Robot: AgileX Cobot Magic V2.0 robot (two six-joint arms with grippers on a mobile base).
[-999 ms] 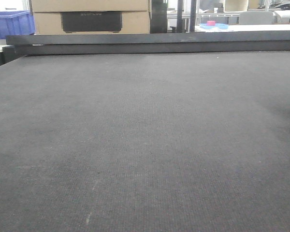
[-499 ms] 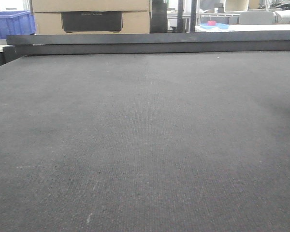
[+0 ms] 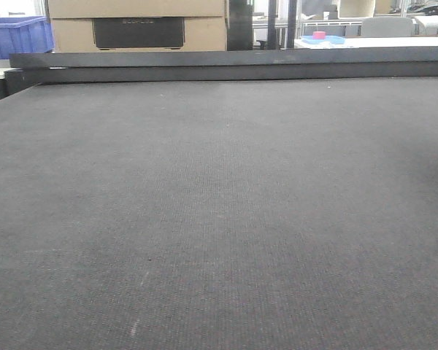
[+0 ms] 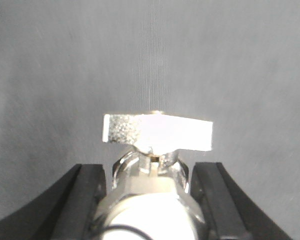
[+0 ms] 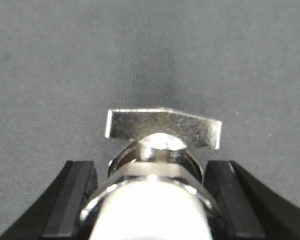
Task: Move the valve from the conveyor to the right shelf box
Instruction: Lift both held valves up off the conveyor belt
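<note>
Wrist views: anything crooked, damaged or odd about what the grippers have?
Nothing stands out. The left gripper and right gripper each clamp a silver valve, squarely centred in the jaws. The left valve and right valve both show intact flat handles, barely tilted. The conveyor behind them shows no spill.

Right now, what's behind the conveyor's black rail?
Stacked cardboard boxes, a blue bin and a pale surface with something pink on it. The rail hides their lower parts.
</note>
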